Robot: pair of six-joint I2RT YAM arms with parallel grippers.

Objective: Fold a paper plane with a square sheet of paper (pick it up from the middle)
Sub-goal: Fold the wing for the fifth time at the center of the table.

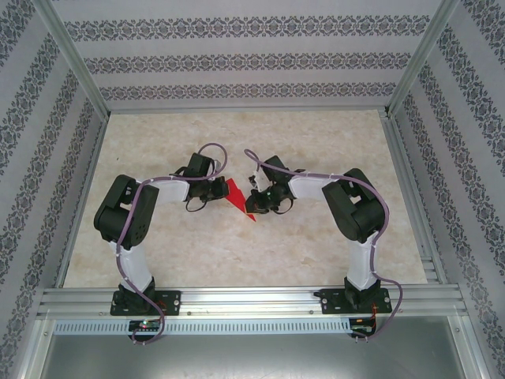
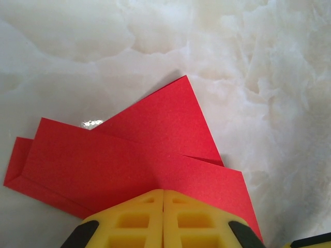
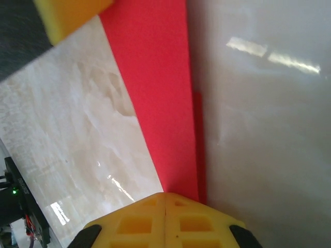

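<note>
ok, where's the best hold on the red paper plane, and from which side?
Likely mid-body on the paper plane, where folded layers stack, not the thin tip. Come edge-on from a long side, as the left claw and right claw do: it is flat and thin, with nothing to pinch from above.

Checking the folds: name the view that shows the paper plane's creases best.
Left wrist: the paper plane is seen broadside and close, its layered flaps and edges plain. Right wrist shows one narrow strip of it; top external, a small red wedge.

One paper plane (image 1: 238,200), two claws: the left claw (image 2: 163,199), the right claw (image 3: 165,201).
</note>
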